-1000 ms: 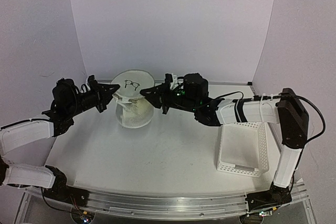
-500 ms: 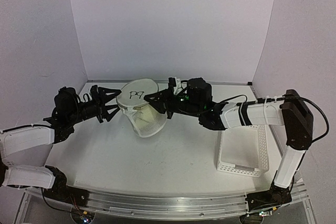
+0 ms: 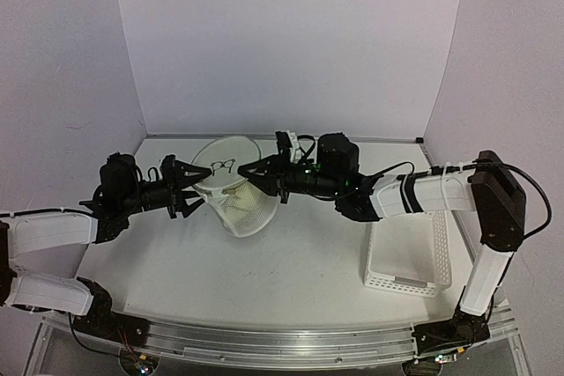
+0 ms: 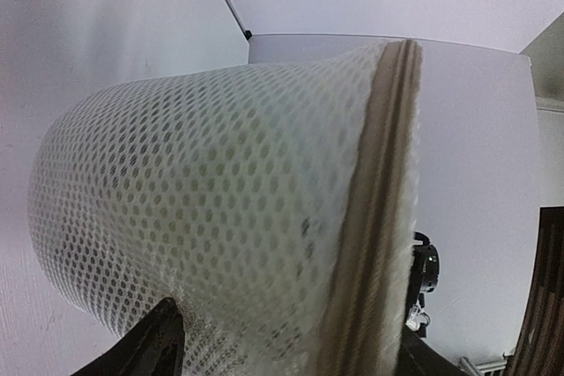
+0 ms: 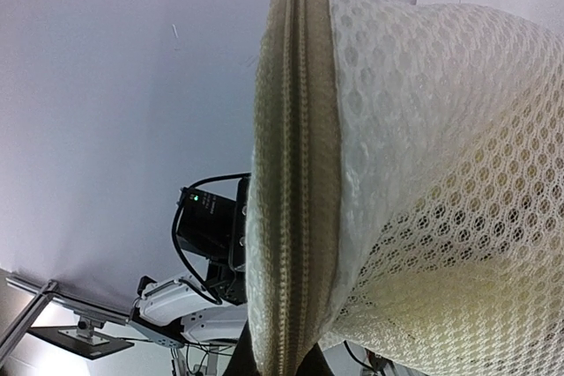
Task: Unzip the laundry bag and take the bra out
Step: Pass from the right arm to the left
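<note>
The laundry bag (image 3: 233,198), a round white mesh pouch with a black bra outline on its face, lies tilted between both grippers. My left gripper (image 3: 189,188) is open, one finger on each side of the bag's left wall. In the left wrist view the bag (image 4: 220,191) fills the space between the spread fingers (image 4: 157,345). My right gripper (image 3: 253,173) is shut on the bag's beige zipper rim (image 5: 295,173), pinching it at the bottom edge of the right wrist view (image 5: 300,364). The bra (image 5: 476,323) shows as cream lace through the mesh.
A white perforated rectangular basket (image 3: 441,248) stands at the right of the white table, under the right arm. White walls close the back and both sides.
The bag has moved a little nearer and to the right and tilted more. My left gripper's fingers have spread apart and slid along the bag's side. My right gripper stays on the rim.
</note>
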Tool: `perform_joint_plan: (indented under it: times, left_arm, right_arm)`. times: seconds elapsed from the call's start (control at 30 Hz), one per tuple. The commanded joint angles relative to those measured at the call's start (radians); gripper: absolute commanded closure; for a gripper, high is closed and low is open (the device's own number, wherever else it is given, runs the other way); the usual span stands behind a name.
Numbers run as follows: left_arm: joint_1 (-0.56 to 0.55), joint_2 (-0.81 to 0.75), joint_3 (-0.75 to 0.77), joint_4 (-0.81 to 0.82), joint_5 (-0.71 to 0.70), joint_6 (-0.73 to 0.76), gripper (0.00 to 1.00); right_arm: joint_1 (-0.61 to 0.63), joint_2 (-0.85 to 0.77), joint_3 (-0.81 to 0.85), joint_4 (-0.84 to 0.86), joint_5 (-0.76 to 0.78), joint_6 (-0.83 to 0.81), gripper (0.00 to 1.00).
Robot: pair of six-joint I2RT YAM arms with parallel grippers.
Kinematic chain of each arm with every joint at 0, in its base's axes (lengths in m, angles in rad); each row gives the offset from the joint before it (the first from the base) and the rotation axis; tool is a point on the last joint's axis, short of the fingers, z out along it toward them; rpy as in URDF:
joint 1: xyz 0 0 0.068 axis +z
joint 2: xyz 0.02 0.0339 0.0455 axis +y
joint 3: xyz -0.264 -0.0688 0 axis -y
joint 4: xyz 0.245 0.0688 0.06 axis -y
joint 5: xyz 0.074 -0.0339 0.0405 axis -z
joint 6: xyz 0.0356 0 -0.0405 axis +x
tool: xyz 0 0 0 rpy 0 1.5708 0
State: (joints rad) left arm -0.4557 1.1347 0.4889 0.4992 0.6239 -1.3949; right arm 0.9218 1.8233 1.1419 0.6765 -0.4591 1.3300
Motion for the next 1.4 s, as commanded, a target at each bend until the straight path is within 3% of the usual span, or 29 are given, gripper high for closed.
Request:
perform_joint_plan:
  times: [0.0,0.17,0.43,0.57,0.73,1.0,1.2,1.37]
  left_arm:
    - [-0.003,-0.002,-0.008,0.050,0.038,0.024,0.35]
    - [-0.003,-0.003,-0.024,0.049,0.059,0.024,0.52]
    - [-0.003,0.000,-0.025,0.050,0.078,0.031,0.99]
    - [-0.003,0.000,-0.026,0.049,0.073,0.021,1.00]
    - [-0.003,-0.002,-0.044,0.050,0.049,-0.002,1.00]
    - [-0.003,-0.027,-0.062,0.048,-0.012,-0.050,1.00]
    - [-0.003,-0.019,-0.065,0.048,-0.023,-0.075,1.00]
    - [-0.003,-0.004,-0.056,0.048,-0.010,-0.088,1.00]
  right_arm:
    - [0.005,-0.005,-0.017,0.071,-0.087,-0.049,1.00]
    - [0.006,0.012,0.003,-0.039,-0.124,-0.117,1.00]
    - [0.006,0.028,-0.010,-0.066,-0.116,-0.121,1.00]
    - [0.006,0.020,-0.010,-0.101,-0.106,-0.144,0.98]
    - [0.004,-0.028,-0.032,-0.210,-0.110,-0.251,0.77]
    - [0.006,-0.131,-0.038,-0.493,-0.119,-0.494,0.56]
    - [0.017,-0.210,0.000,-0.701,-0.130,-0.636,0.51]
    - [0.067,-0.246,0.031,-0.744,-0.091,-0.743,0.50]
